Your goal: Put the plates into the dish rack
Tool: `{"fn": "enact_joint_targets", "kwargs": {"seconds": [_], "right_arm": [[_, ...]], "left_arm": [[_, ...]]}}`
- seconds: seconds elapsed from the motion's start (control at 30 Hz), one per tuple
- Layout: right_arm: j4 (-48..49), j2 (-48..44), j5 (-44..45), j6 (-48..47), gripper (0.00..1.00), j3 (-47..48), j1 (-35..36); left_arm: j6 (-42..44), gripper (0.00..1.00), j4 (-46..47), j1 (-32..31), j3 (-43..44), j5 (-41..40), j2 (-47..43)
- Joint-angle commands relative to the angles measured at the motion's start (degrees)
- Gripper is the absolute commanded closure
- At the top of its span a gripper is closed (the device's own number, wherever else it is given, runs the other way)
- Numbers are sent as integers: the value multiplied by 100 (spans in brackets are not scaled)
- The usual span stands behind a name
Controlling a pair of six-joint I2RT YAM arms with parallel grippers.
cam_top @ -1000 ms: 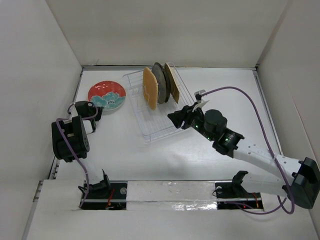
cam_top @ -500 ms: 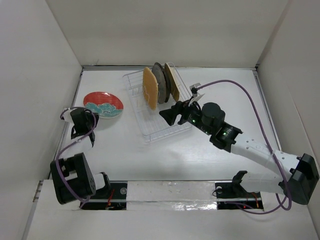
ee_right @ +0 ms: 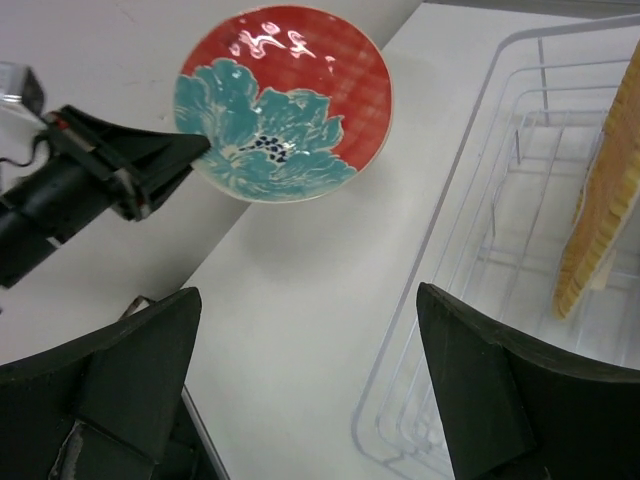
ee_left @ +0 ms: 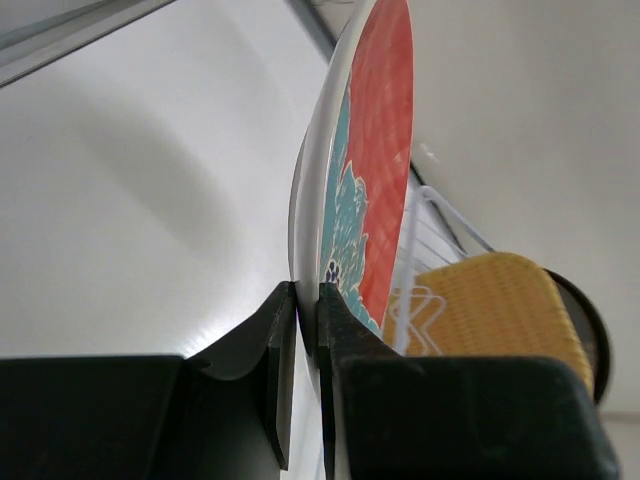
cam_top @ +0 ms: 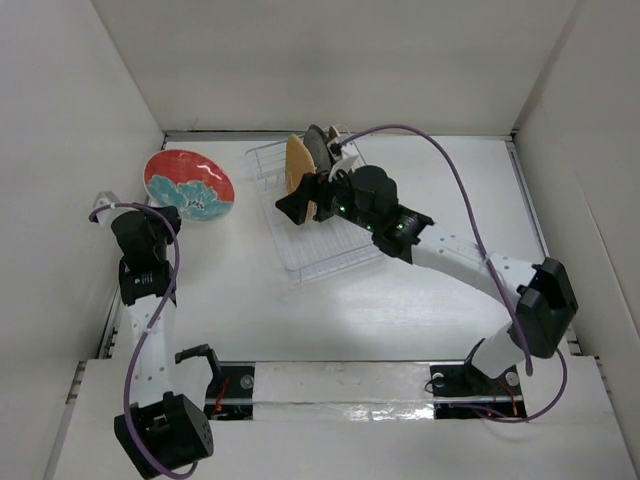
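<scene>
The red plate with the teal-white flower [cam_top: 189, 184] hangs tilted on edge above the table's back left. My left gripper [cam_top: 160, 212] is shut on its lower rim, and the left wrist view shows the jaws pinching the rim [ee_left: 307, 300] of the plate [ee_left: 375, 150]. My right gripper [cam_top: 292, 205] is open and empty over the left side of the clear dish rack [cam_top: 330, 250], facing the red plate [ee_right: 285, 105]. The yellow ribbed plate [cam_top: 298, 165], a dark plate [cam_top: 318, 150] and a cream plate [cam_top: 342, 150] stand in the rack's far end. The plain orange-yellow plate is mostly hidden behind the dark plate.
White walls enclose the table on the left, back and right. The rack's near half [ee_right: 470, 200] holds no plates. The right arm's purple cable [cam_top: 440, 160] arcs over the rack. The left arm [ee_right: 70, 190] shows in the right wrist view.
My left gripper has lifted the red plate off the table and tipped it toward upright at the back left. My right arm has swung left over the rack, toward the plate.
</scene>
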Motion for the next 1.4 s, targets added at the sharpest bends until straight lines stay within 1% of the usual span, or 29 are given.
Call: {"fn": "enact_joint_targets", "kwargs": {"seconds": [0.0,0.03,0.17,0.3,0.33,0.37,0.5,0.63,0.73,0.77,0.83,0.87,0.9,0.93,1.0,1.03,1.07,1.1,1.13,1.17,1.2,1.23,1.27,1.3,1.33,1.37], "right_arm": [[-313,316,1,-34,6,846,27],[-340,552,-8,-17,5,1118,27],[-350,1072,-201,185,5,1541,-104],[-638,1573,-237,159,4,2033,-210],[-631,1644,-306,159,3,2087,-210],[-648,1749,-324,167,2,2157,-271],[-666,1838,-438,211,2,2166,-508],[-394,1812,-781,326,2,1929,-641],[18,1750,-1158,387,6,1658,-755],[202,1724,-1447,422,13,1552,-755],[728,1689,-1730,650,22,1367,-860],[897,1706,-2035,738,29,1218,-861],[1325,1724,-2230,922,33,1139,-913],[1512,1759,-2606,1019,38,1086,-914],[1994,1881,-2925,1299,41,989,-975],[2110,1908,-3022,1380,46,971,-975],[2233,1917,-3127,1450,58,901,-975],[2452,1934,-3172,1581,66,866,-975],[2541,1926,-3224,1652,78,848,-1027],[2620,1926,-3295,1714,97,822,-1028],[2787,1865,-3278,1819,100,726,-1028],[2875,1803,-3243,1872,100,655,-1080],[2946,1716,-3086,1916,100,567,-1080],[2990,1541,-3015,1951,100,445,-1141],[2947,1435,-2953,1934,100,417,-1203],[2851,1338,-2744,1908,100,408,-1204]], "left_arm": [[-59,100,974,0,831,862,-421],[-59,100,930,0,876,1116,-447],[-164,100,894,0,990,1698,-719],[-454,100,1035,0,999,2401,-852],[-603,100,1096,0,999,2680,-861],[-674,100,1184,0,990,2788,-887],[-946,100,1439,0,981,3218,-1001],[-1280,100,1772,0,903,3719,-1001],[-1579,100,2150,0,701,4035,-984],[-1632,100,2290,0,587,4106,-966],[-1729,100,2371,0,498,4273,-966],[-1747,100,2406,0,402,4309,-966],[-1764,100,2397,0,349,4335,-966],[-1808,100,2432,0,288,4414,-957],[-1852,100,2582,0,121,4485,-940],[-1852,100,2591,0,77,4520,-940],[-1835,100,2582,0,15,4520,-966],[-1791,100,2530,0,-3,4511,-975],[-1712,100,2451,0,-3,4468,-984],[-1529,100,2233,0,-3,4415,-992],[-1431,100,2117,0,-3,4354,-1019],[-1291,100,1925,0,23,4118,-1045],[-863,85,1453,0,137,3968,-1097],[-642,76,1222,0,207,3827,-1124],[-404,67,985,0,286,3504,-1150],[-193,54,582,0,391,3353,-1246]]}}
